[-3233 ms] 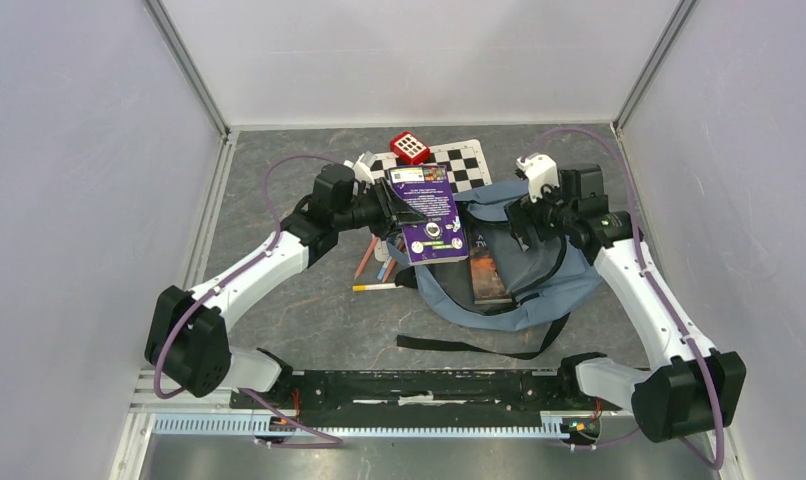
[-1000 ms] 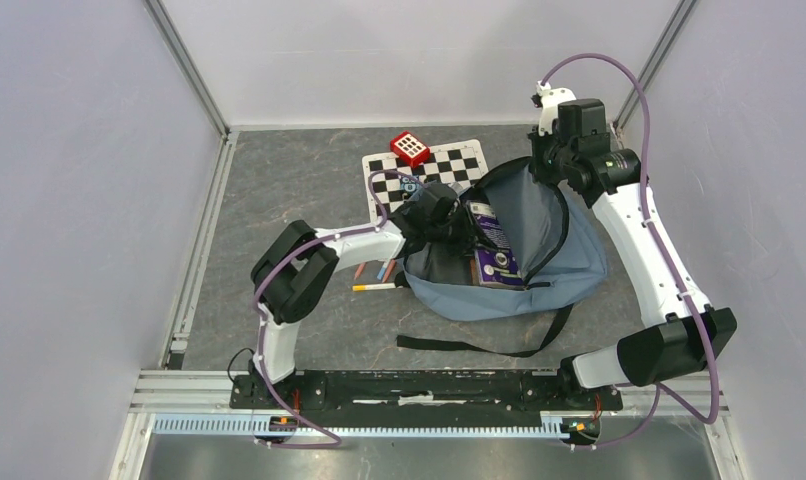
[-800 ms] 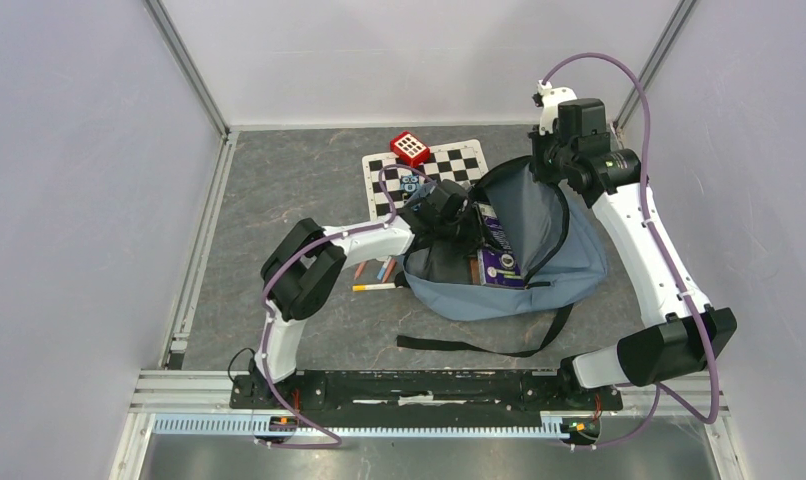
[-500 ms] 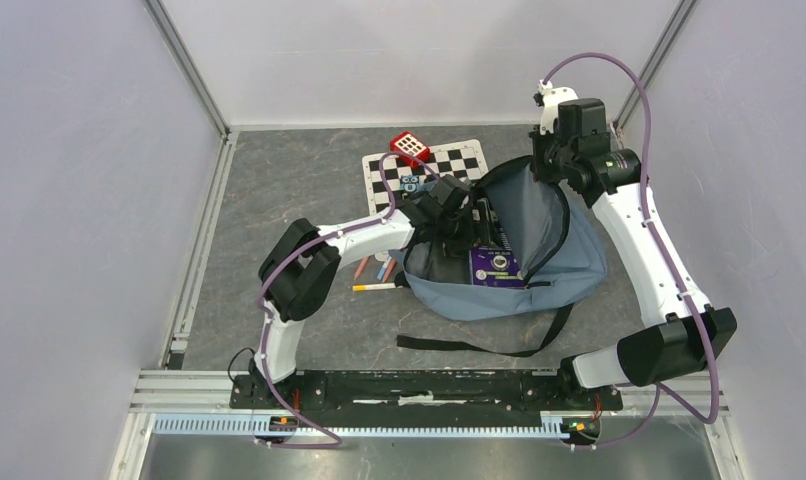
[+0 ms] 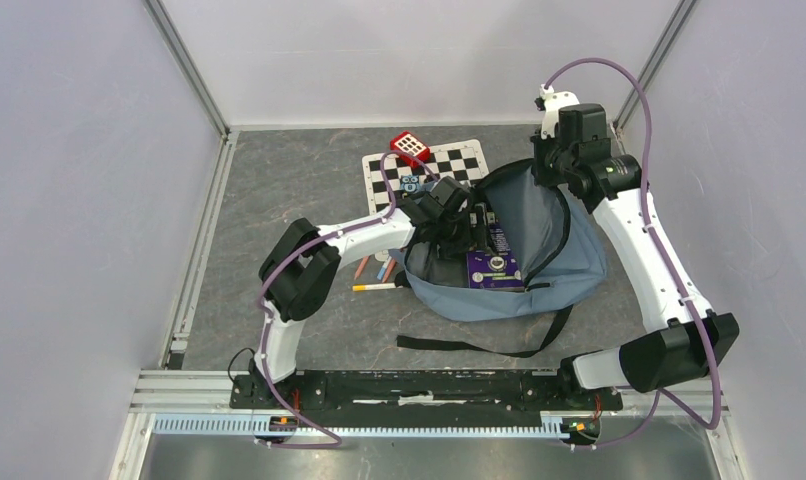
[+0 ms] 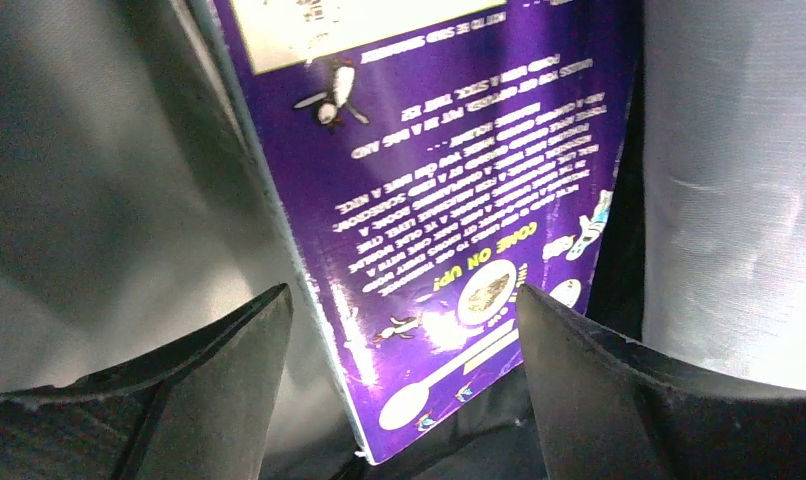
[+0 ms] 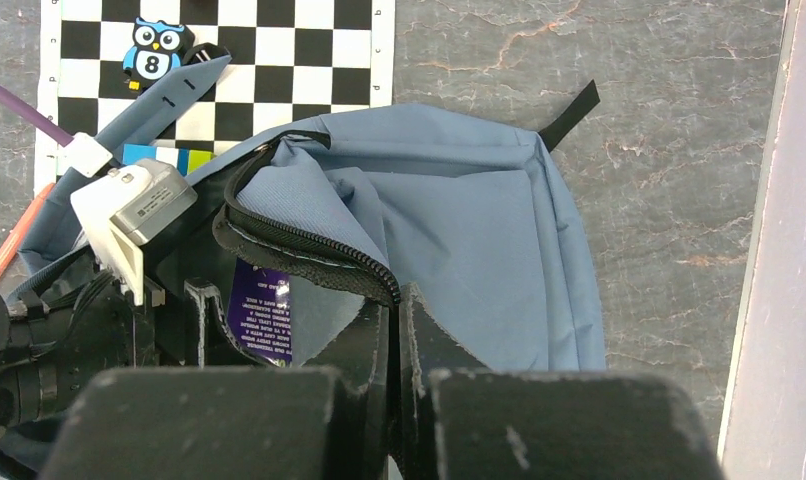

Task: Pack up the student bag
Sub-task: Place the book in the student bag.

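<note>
Soft, even light fills the overhead view, sharp throughout, with faint shadows beneath the arms (image 5: 349,235). Inside the student bag (image 6: 739,180) the left wrist view is dim; glare flares on the purple book (image 6: 449,200), and the left gripper (image 6: 401,300) is blurred. The right wrist view is bright, with the right gripper (image 7: 397,320) out of focus.

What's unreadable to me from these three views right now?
- Top view: tips of the left pincer, lost in the student bag's dark mouth.
- Left wrist view: purple book's top, cut off by the frame; its print is upside down.
- Right wrist view: the bag's floor, hidden by the book and left arm.
</note>
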`<state>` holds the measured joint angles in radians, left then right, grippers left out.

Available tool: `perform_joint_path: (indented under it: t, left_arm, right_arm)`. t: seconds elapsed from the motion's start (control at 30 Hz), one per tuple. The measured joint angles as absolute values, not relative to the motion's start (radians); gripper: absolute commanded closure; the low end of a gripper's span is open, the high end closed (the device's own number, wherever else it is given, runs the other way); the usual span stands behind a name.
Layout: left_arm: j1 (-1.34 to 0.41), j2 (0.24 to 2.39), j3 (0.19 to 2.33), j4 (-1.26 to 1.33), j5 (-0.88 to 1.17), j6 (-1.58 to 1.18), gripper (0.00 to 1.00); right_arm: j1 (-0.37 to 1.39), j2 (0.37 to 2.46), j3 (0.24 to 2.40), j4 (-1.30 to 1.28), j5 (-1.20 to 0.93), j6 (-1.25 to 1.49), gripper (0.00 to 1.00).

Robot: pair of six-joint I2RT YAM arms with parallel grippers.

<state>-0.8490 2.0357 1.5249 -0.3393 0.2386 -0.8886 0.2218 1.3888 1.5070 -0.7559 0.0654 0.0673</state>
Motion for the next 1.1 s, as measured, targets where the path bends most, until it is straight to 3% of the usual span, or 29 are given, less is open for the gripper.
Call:
perform_joint_path:
  t: [0.33, 0.47, 0.6, 0.87, 1.1]
  left_arm:
    - [-0.871, 2.086, 1.592, -0.31, 0.285, -0.875, 0.13]
    - [-0.878, 2.09, 1.6, -0.309, 0.29, -0.861, 0.02]
    - [-0.876, 2.08, 1.595, -0.324, 0.256, -0.815, 0.0]
    - [-0.853, 1.674, 1.353, -0.338, 0.016, -0.654, 0.0]
    - [-0.705, 1.392, 1.215, -0.335, -0.014, -0.651, 0.0]
  right_arm:
    - [0.222, 1.388, 1.501, -0.749, 0.065, 0.076, 1.0]
    - [0.222, 1.388, 1.501, -0.749, 0.065, 0.082, 1.0]
    - [0.222, 1.386, 1.5, -0.749, 0.066, 0.086, 1.0]
    - [0.236, 1.361, 1.466, -0.736, 0.065, 0.114, 1.0]
    - [0.324, 1.349, 1.42, -0.698, 0.09, 0.158, 1.0]
